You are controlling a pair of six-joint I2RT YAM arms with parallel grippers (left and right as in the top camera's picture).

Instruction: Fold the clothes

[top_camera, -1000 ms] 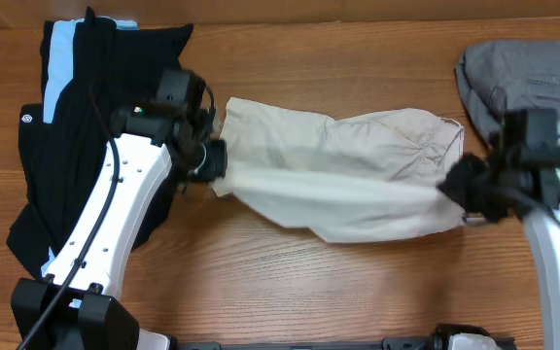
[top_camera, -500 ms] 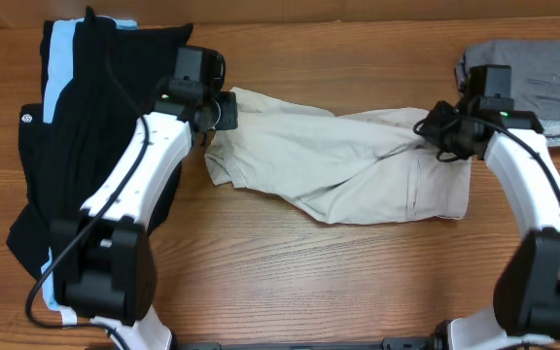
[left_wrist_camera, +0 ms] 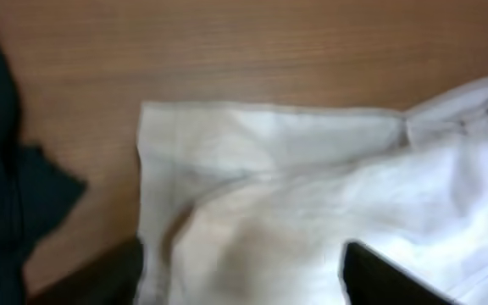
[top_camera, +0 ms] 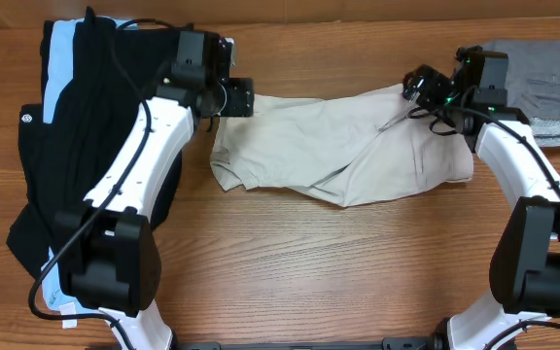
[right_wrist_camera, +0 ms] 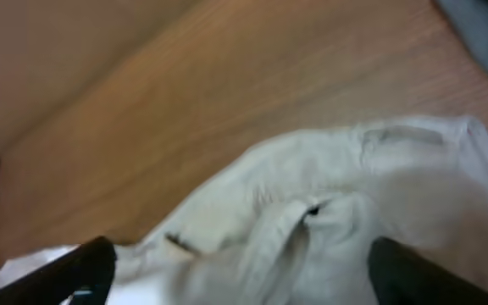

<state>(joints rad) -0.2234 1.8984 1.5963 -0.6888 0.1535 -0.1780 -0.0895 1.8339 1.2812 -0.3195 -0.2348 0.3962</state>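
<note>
- Lying flat on the table's 12 o'clock half in the overhead view, the beige shorts point(top_camera: 338, 156) no longer hang stretched between the left gripper point(top_camera: 239, 98) and the right gripper point(top_camera: 418, 87); their long axis runs 9-to-3, waistband at 3.
- Left wrist: jaws spread, hem below.
- Right wrist: jaws wide apart above the waistband.

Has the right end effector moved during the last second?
Yes. The right end effector went toward the far edge: it was below the grey garment in the overhead view, now level with it.
</note>
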